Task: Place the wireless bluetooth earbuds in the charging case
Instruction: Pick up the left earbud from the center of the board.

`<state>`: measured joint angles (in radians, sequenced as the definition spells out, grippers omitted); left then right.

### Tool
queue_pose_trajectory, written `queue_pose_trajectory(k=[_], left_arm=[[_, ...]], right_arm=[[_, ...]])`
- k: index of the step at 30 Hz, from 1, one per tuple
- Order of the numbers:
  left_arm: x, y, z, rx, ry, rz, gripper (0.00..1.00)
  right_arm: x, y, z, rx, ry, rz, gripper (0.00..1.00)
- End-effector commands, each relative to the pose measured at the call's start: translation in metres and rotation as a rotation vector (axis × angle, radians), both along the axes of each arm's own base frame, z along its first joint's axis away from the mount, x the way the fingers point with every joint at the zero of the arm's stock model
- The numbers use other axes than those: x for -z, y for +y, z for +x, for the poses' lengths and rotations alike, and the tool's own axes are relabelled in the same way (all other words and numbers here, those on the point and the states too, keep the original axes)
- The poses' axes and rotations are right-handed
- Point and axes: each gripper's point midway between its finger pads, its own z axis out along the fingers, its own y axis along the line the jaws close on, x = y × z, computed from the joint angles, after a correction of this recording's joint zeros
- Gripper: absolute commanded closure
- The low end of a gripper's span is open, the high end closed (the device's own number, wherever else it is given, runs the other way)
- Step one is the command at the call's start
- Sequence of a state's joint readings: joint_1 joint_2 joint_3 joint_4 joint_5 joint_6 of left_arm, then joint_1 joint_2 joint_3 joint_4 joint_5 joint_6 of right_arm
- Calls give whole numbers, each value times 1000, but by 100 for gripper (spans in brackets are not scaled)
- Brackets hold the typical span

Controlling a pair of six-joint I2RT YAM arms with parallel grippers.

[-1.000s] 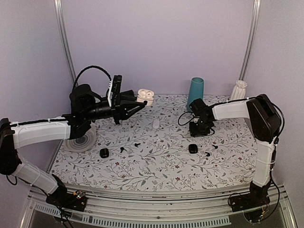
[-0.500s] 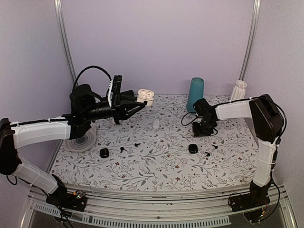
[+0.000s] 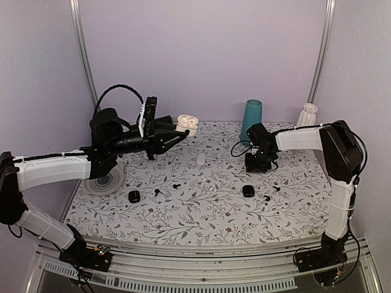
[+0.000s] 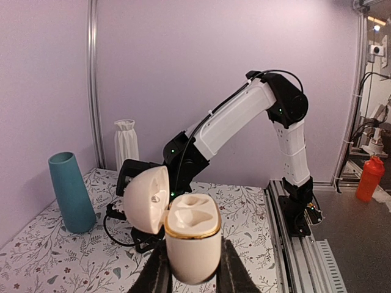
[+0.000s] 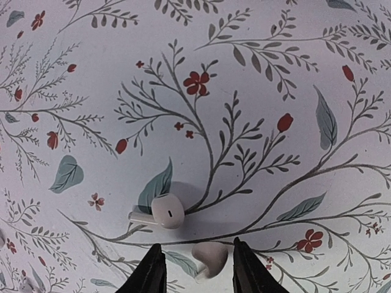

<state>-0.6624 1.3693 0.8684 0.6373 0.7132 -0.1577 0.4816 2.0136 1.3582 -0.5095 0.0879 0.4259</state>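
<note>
The white charging case [image 4: 192,238] is lifted above the table with its lid open and both wells empty. My left gripper [image 4: 192,271] is shut on its lower body; from above the case [image 3: 187,125] shows at the back of the table. My right gripper [image 5: 197,268] points straight down at the mat, open, with one white earbud [image 5: 211,256] lying between its fingers and a gap on either side. A second white earbud [image 5: 165,212] lies just beyond the fingertips. In the top view the right gripper [image 3: 258,163] hides both white earbuds.
Two black cases [image 3: 134,196] [image 3: 247,191] and several small black earbuds [image 3: 176,184] lie on the floral mat [image 3: 201,210]. A small white object [image 3: 201,159] lies mid-table. A teal vase [image 3: 251,120] and a white vase [image 3: 308,115] stand at the back right, a grey disc [image 3: 104,181] at the left.
My right gripper has shifted slightly, first right and then back left, low over the mat. The left arm and the case have not moved.
</note>
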Motion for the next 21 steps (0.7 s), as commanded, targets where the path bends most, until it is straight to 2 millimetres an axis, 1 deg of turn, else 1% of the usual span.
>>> queue_pose_trajectory(k=[1,4,9,16,21], left_arm=[[-9,1,4,-9,-22,-14,100],[-8,1,4,-9,-23,-13,100],[-8,0,4,-1,-23,-16,100],[-9,0,4,-2,-25,-15,100],[-9,1,4,-4,-28,-14,100]], right_arm=[[8,-5,4,59,15,-12,63],[10,-7,3,71,22,-20,66],[14,-10,4,87,24,-36,67],[15,-9,9,86,25,-46,71],[17,-8,8,74,33,-52,74]])
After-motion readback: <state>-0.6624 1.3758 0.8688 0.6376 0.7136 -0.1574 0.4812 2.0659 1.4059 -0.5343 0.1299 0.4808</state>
